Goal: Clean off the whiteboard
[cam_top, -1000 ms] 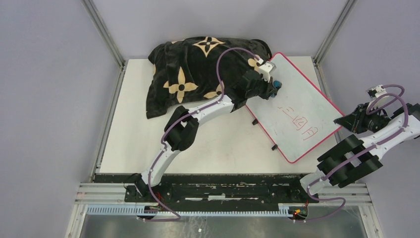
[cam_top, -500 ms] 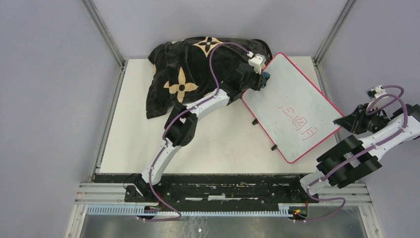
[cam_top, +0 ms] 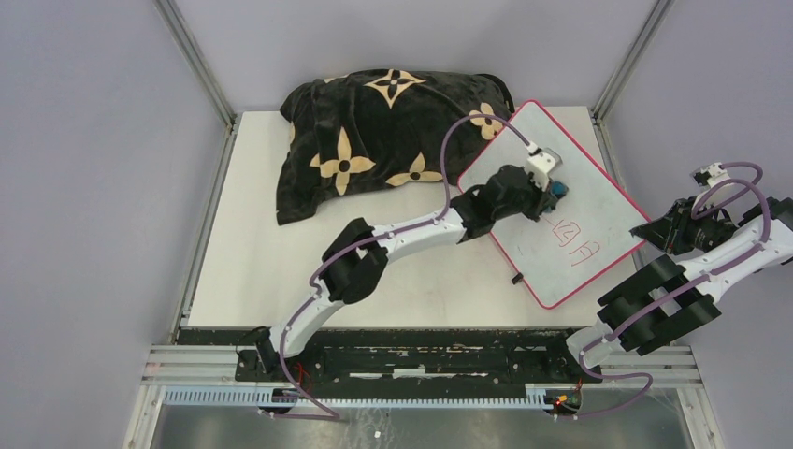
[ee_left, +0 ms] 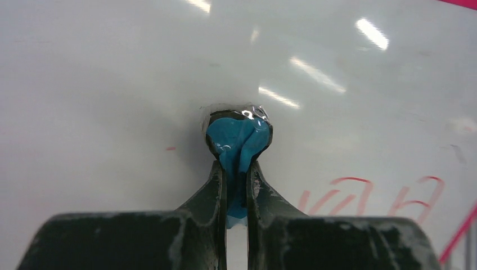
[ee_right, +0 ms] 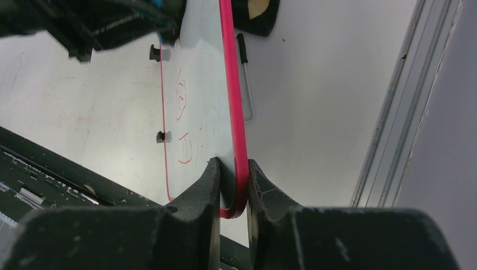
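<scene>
Pale grey walls, white desk (cam_top: 262, 243). Glossy flat whiteboard (cam_top: 598, 201) is laid diagonally, with a velvety black pillow (cam_top: 374, 131) touching its far-left corner. Left end effector (ee_left: 236, 169) is clamped tight on a squishy blue wiper (ee_left: 236, 138), pressed mid-board. The red scribbles (cam_top: 575, 243) are found just beyond it, toward the board's near-right end. Right end effector (ee_right: 233, 166) is pinched closed on the thin pink rim (ee_right: 233, 101) there.
</scene>
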